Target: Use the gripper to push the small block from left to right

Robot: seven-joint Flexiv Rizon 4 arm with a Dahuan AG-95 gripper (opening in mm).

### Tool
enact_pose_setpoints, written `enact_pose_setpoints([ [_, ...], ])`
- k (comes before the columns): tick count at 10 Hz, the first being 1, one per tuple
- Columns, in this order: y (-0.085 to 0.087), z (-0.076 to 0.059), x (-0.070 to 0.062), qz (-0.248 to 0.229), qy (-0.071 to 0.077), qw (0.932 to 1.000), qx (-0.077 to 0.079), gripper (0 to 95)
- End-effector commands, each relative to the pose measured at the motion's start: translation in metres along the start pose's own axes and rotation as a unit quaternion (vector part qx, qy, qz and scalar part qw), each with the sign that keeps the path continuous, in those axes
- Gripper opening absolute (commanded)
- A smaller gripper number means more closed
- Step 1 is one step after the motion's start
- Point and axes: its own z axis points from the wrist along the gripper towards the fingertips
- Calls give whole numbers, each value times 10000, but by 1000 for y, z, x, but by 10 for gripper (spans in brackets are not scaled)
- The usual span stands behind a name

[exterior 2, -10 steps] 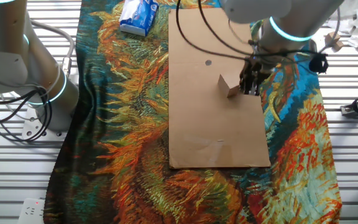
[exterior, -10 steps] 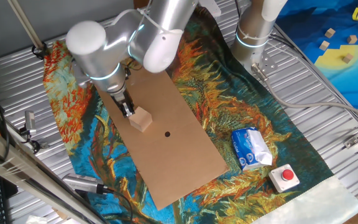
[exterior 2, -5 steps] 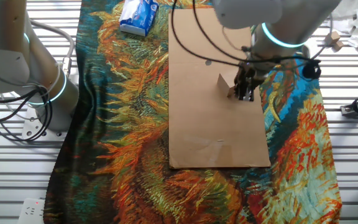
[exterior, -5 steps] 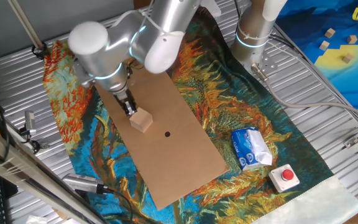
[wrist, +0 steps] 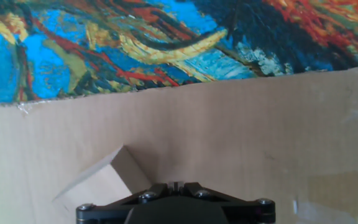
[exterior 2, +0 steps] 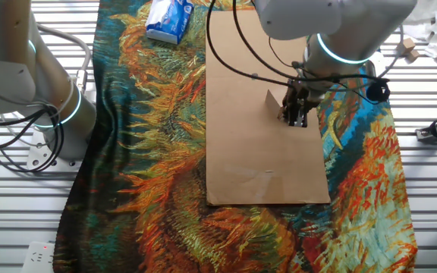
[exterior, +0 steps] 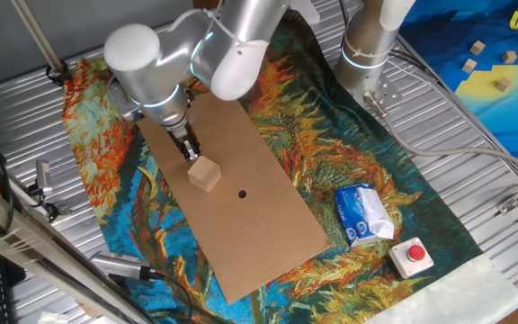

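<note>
One small block [exterior: 205, 173], a plain wooden cube, sits on the cardboard sheet [exterior: 268, 225], just beside the claw [exterior: 190, 151], whose fingers look closed together. It seems light, rigid, likely to slide; push low against a flat face.

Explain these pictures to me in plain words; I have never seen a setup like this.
A silver-grey robot arm ends in a narrow black gripper. Two pictures come from fixed cameras on different sides of the table; the third comes from a camera on the hand, looking down along the fingers. On a colourful cloth lies a cardboard sheet, and on it the small block, a plain wooden cube. The gripper's tip sits right beside the block and holds nothing. Nearby lie a blue-and-white packet and a red-buttoned box.
</note>
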Motion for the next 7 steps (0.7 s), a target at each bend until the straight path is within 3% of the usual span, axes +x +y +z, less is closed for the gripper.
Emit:
enact_pose_setpoints([
  [1,2,0,2,6,-6,10000,-1,0],
  [7,35,-2,-3,233,10,9997,10,0],
])
